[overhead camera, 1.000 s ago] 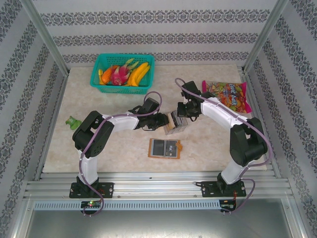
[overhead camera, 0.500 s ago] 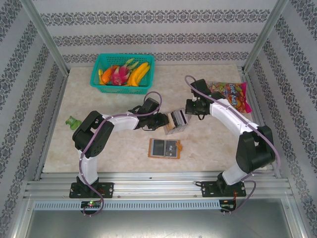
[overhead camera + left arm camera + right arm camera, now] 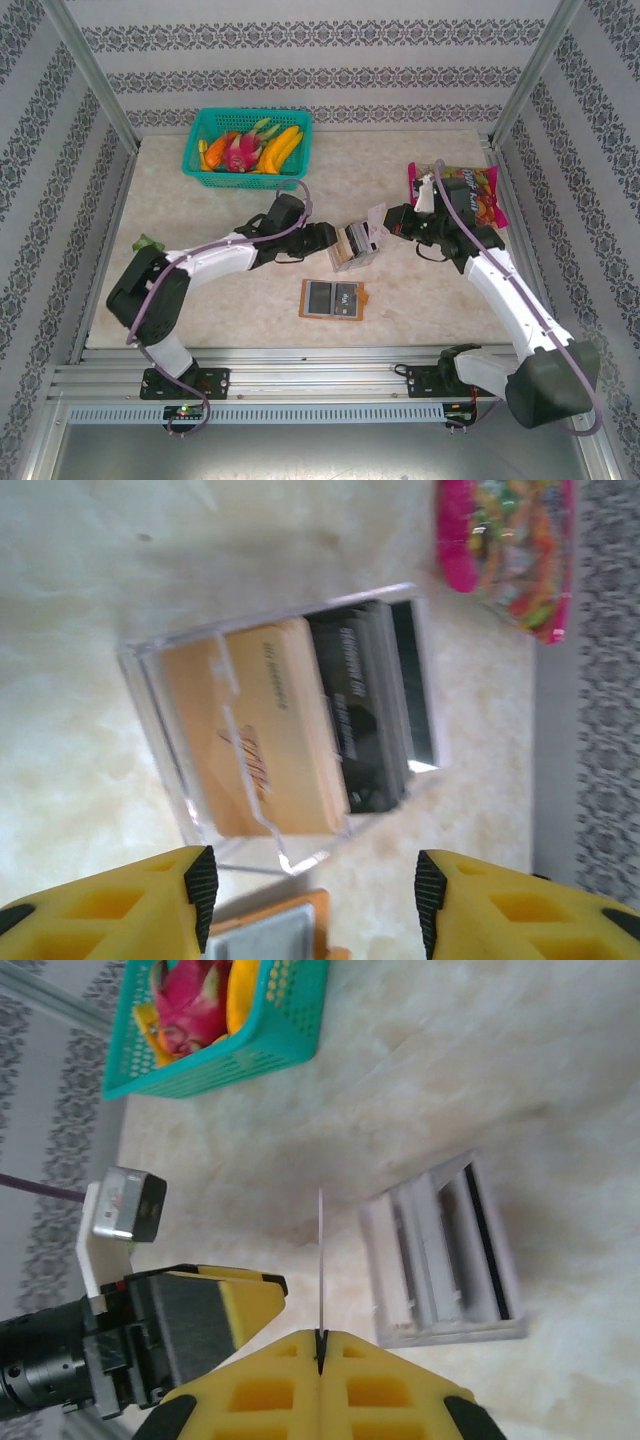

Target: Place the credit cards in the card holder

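The right fingers (image 3: 330, 1352) are pressed together on the bottom edge of a thin pale card (image 3: 320, 1260), which stands upright and edge-on in the right wrist view. From above, this card (image 3: 376, 217) hangs in the air just beside the far right corner of a small clear box (image 3: 352, 247) that sits near the middle of the surface (image 3: 420, 300). The left fingers (image 3: 203, 890) are spread, with nothing between them, and are held just short of the box on its left side. More credit cards (image 3: 355, 710) stand in the box: a tan one faces the left wrist camera, and several dark ones are stacked behind it. The card holder (image 3: 332, 298) lies open and flat on the surface, a little nearer to the arm bases than the box and apart from it. Two grey rectangles show on its inner face, but I cannot tell whether they are cards. A teal basket (image 3: 248, 140) of fruit sits at the far edge. A bright candy bag (image 3: 462, 190) lies at the far right, behind the right arm. A small green object (image 3: 147, 243) rests at the left edge.
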`<state>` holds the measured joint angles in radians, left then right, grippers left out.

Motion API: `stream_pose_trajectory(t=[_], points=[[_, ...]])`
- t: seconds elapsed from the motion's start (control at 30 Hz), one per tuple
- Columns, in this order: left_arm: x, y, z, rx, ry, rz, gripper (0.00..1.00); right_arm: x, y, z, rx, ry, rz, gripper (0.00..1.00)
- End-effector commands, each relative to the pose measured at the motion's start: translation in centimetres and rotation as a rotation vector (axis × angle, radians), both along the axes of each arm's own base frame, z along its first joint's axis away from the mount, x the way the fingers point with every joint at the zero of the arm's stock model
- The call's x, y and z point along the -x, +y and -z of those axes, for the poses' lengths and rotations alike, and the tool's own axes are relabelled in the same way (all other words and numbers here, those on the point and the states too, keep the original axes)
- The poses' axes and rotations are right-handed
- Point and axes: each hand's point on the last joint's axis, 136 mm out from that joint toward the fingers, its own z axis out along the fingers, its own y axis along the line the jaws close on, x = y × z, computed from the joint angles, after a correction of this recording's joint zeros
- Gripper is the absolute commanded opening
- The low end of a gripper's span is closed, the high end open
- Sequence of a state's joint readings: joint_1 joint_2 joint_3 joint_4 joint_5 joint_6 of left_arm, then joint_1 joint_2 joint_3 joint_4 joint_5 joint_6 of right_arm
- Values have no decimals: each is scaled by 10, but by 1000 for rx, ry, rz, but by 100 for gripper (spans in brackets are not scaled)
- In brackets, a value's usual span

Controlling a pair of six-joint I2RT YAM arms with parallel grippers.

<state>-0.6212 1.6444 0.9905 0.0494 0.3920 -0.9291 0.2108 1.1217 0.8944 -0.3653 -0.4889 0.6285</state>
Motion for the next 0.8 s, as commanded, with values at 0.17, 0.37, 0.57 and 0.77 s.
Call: stream_pose_trajectory(t=[0.17,0.37,0.57,0.77], points=[[40,4,-22,169,-6,45,61,43,16,28,-131,56,22,0],[69,-19,-16,272,46,133,62,69,40,47,-215,64,9,0],[65,-36,-31,402,16,146,62,81,50,50,-266,80,-8,0],[65,-50,-43,474,5,182,59,80,51,46,-295,77,2,0]])
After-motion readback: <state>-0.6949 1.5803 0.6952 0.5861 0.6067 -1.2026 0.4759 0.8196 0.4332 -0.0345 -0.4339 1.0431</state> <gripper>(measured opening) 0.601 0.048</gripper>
